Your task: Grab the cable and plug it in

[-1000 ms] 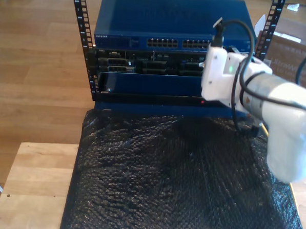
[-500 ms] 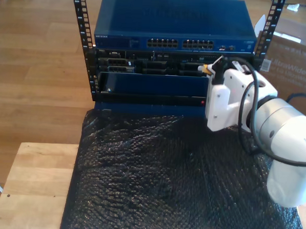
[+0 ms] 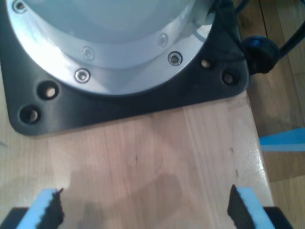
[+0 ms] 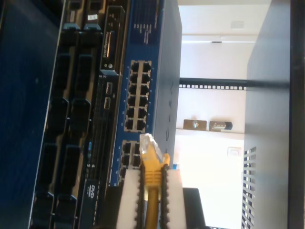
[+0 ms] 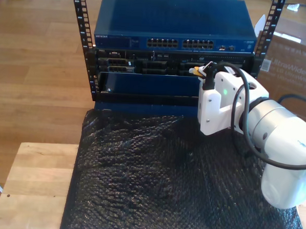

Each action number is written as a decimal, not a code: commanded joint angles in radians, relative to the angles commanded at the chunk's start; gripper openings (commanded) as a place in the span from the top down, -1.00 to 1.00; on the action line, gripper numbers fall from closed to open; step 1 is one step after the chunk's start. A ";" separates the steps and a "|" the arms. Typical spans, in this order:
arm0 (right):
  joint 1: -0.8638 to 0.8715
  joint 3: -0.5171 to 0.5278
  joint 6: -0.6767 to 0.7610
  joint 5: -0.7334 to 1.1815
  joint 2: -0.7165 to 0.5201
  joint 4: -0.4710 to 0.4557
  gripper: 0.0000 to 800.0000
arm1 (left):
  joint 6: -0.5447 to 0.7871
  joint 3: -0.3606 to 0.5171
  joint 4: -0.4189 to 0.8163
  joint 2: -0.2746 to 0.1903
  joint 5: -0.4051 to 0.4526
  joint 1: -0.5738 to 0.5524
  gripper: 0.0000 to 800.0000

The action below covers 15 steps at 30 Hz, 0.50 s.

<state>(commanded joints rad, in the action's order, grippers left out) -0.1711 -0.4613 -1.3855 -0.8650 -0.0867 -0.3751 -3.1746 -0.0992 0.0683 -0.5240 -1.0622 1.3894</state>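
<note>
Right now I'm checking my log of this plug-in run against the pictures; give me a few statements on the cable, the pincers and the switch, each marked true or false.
1. My second pincer grips the yellow cable behind its plug. True.
2. The plug is seated in a port of the blue switch. False: it is short of the ports, its tip bare.
3. My first pincer is shut on the cable. False: it is open over a wooden table.
4. In the exterior view, black bubble wrap lies before the rack. True.
</note>
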 joint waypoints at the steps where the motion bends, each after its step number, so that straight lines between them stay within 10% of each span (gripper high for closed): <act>1: 0.000 -0.003 0.000 0.000 0.000 0.000 1.00 | 0.000 0.000 0.000 0.000 0.000 0.000 -1.00; 15: 0.008 -0.098 -0.003 -0.172 0.133 0.015 1.00 | 0.000 0.000 0.000 0.000 0.000 0.000 -1.00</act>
<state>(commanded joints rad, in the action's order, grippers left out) -0.1634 -0.5595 -1.3886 -1.0368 0.0468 -0.3598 -3.1746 -0.0992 0.0683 -0.5240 -1.0622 1.3894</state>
